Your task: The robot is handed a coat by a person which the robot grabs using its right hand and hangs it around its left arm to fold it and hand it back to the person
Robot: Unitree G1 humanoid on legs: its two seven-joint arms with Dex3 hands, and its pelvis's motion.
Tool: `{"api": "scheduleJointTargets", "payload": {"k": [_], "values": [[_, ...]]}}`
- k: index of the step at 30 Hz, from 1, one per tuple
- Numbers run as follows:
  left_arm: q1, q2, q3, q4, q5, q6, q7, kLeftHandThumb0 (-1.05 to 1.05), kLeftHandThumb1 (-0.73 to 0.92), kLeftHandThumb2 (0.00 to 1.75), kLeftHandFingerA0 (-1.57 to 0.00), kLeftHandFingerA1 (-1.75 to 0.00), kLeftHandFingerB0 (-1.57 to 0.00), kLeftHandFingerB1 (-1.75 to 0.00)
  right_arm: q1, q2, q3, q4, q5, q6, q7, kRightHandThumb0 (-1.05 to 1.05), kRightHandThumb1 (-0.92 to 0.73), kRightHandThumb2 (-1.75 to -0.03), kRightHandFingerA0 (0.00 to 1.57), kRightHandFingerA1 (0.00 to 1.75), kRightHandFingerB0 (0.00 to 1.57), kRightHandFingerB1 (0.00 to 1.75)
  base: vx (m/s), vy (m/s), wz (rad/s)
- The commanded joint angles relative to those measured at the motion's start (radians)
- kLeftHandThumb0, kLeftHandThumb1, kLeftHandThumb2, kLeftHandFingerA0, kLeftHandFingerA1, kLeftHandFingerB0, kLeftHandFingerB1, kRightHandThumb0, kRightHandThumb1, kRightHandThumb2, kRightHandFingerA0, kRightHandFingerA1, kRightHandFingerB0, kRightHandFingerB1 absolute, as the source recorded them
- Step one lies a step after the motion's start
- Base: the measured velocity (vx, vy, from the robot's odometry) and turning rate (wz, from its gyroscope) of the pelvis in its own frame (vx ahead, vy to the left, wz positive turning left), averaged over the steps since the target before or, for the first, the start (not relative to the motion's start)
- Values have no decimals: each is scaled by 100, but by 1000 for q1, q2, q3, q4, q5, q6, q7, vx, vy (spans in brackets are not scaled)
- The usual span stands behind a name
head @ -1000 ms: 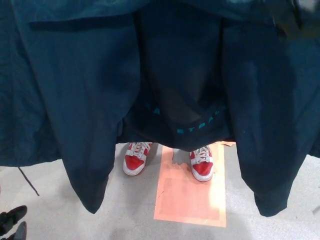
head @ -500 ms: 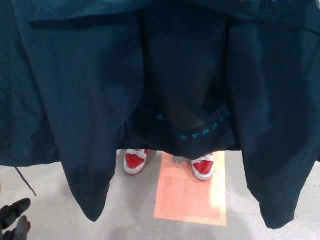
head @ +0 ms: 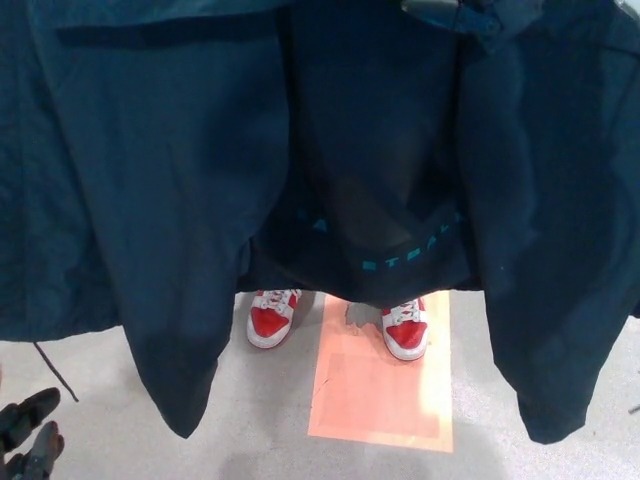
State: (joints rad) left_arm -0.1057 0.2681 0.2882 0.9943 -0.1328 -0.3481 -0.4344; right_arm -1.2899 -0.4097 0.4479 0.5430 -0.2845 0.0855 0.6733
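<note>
Change, far left: the left hand (head: 25, 430) now sits a touch higher in the bottom corner than half a second ago.
Change, upper left: the dark horizontal seam (head: 160, 32) has crept up towards the top edge. The coat (head: 180, 180) has lifted slightly while the floor marks hold their place.
Change, centre: the red-and-white sneakers (head: 272, 318) show their laces again, where the hem nearly covered them before.
Change, top centre: a small grey shape (head: 432, 6) has appeared at the upper edge, too little of it to name.
Surface: pale grey floor (head: 260, 430), with a thin black cord (head: 55, 370) slanting across it at the left.
Floor mark: an orange rectangle (head: 380, 390) lies right of centre, and one of the sneakers stands on its upper edge.
Coat, place: it hangs in the air right before the camera, filling nearly the whole view, and nowhere touches the floor.
Coat, axis: it runs top to bottom, its upper end cut off above.
Coat, ends: the left length (head: 180, 390) and the right length (head: 545, 390) both taper to tips pointing at the floor.
Hem: it dips between them, with teal lettering (head: 405, 258) slanting up to the right.
Left hand, state: only partly in frame and clear of the cloth. I cannot tell whether it is released or clenched.
Right hand: out of sight.
</note>
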Motion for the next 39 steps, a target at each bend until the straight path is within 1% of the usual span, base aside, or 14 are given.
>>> {"api": "scheduleJointTargets", "payload": {"k": [1,18,20,22,23,25,26,27,29,32,33,34,36,39], "values": [[25,2,30,-29,-69,64,-40,-70,76,110,-4,-38,-2,-36,-169,4,46,153,55,136,451,-104,-66,-100,0,6,4,12,0,0,0],[62,-2,50,-56,-96,89,-92,-71,75,109,-4,-39,-2,-37,-264,94,407,380,-391,61,32,-96,-56,-93,0,0,0,3,0,0,0],[63,-3,55,-55,-106,88,-109,-70,75,109,-3,-38,-3,-36,-256,103,436,392,-432,58,-62,-93,-59,-63,0,27,2,26,0,0,0],[64,-7,60,-55,-113,84,-115,-70,74,108,-3,-38,-3,-36,-252,101,476,400,-476,28,-135,-87,-52,-94,3,38,2,20,0,0,0],[68,-8,56,-61,-106,77,-109,-71,74,109,-4,-39,-2,-36,-234,91,498,402,-511,-19,-263,-91,-61,-59,53,41,18,30,0,0,0],[77,-9,55,-68,-105,74,-111,-71,74,109,-4,-39,-2,-36,-215,83,520,410,-537,-55,-365,-92,-63,-60,75,59,29,34,0,0,0],[81,-11,56,-73,-109,79,-113,-72,92,71,-10,-29,-8,-27,-199,79,525,415,-548,-65,-441,-91,-63,-60,79,140,63,73,0,0,0],[83,-12,57,-77,-111,82,-115,-72,92,71,-10,-29,-8,-27,-187,75,533,422,-560,-76,-515,-91,-58,-66,84,174,73,140,0,0,0],[81,-11,62,-75,-118,89,-123,-73,92,70,-11,-29,-8,-27,-163,52,585,421,-635,-93,-743,-85,-66,-100,120,154,83,128,0,0,0],[72,-11,70,-75,-131,104,-131,-71,92,70,-10,-29,-7,-25,-161,46,585,424,-635,-99,-797,-65,-91,-69,86,175,68,154,0,0,0],[68,-10,68,-79,-131,112,-134,-71,74,108,-4,-41,-3,-33,-162,51,568,430,-613,-94,-788,-59,-92,-71,85,173,67,147,0,0,0],[67,-9,66,-80,-128,111,-134,-71,92,71,-10,-30,-6,-25,-159,58,552,435,-594,-84,-784,-56,-91,-73,84,172,65,142,0,0,0],[70,-8,62,-81,-120,101,-132,-72,75,109,-5,-44,-2,-35,-139,70,472,443,-507,-99,-787,-42,-75,-110,106,124,75,103,0,0,0],[78,-10,63,-95,-123,114,-134,-75,75,108,-10,-46,-3,-34,-117,75,398,442,-438,-111,-814,-39,-89,-73,84,165,64,108,0,0,0]]}}
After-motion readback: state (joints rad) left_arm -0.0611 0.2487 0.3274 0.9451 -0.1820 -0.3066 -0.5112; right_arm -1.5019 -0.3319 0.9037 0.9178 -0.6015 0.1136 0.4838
